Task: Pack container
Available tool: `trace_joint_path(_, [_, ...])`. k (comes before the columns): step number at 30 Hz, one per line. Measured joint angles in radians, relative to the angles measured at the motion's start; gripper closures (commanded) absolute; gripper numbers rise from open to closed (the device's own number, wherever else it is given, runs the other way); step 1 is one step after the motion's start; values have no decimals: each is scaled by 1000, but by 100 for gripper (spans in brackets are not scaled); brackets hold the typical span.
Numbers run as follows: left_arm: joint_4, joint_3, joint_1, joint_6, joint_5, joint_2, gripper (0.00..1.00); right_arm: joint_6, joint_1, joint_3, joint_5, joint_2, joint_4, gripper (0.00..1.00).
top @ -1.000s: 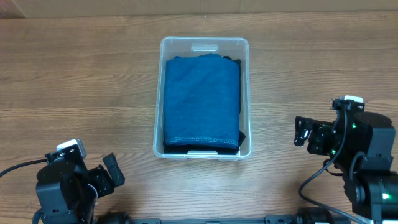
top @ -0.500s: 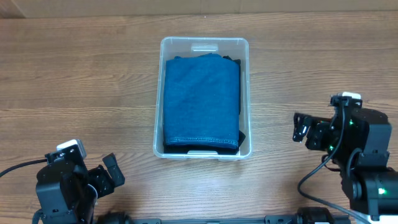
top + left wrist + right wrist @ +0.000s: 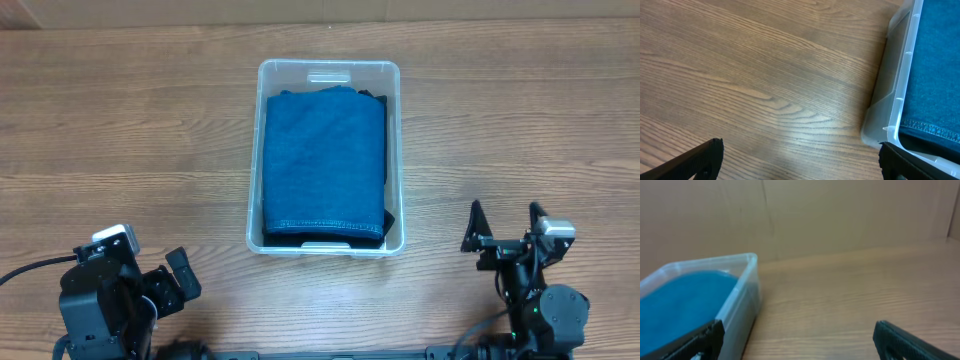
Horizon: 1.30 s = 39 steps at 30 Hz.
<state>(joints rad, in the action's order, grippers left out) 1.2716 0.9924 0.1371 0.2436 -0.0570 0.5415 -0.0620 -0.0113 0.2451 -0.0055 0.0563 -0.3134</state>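
One container (image 3: 328, 70), clear plastic, sits mid-table on the wood table (image 3: 130, 140), long side running near to far, ahead of and between the two arms, well apart from both. Inside it: one folded blue cloth (image 3: 325, 165) lying flat on top and filling most of the bin, plus dark fabric (image 3: 387, 220) underneath. Only slivers of the dark fabric show at the far right corner and along the near edge, so can't tell how many pieces it is. Two arms, two grippers. The left gripper (image 3: 172, 282) is at the near left corner, well above the table and angled toward the container. Its fingers are spread wide with nothing between them; in the left wrist view only the two dark tips poke in at the bottom corners. That view cuts the container down to its near left corner at the right edge. The right gripper (image 3: 504, 226) is at the near right, aimed roughly level toward the far side, also spread wide and empty. The right wrist view is blurry, with the container cut off at the left. Both arm bases are cropped by the bottom of the overhead view.
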Motion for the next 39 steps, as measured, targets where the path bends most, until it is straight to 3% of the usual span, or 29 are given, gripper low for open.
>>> trace_joint_path(8, [0, -1, 0, 0, 0, 0, 0, 77, 0, -220, 77, -42, 336, 0])
trace_joint_path(14, [0, -1, 0, 0, 0, 0, 0, 84, 0, -227, 72, -42, 232, 0])
trace_joint_path(39, [0, -1, 0, 0, 0, 0, 0, 85, 0, -227, 72, -42, 232, 0])
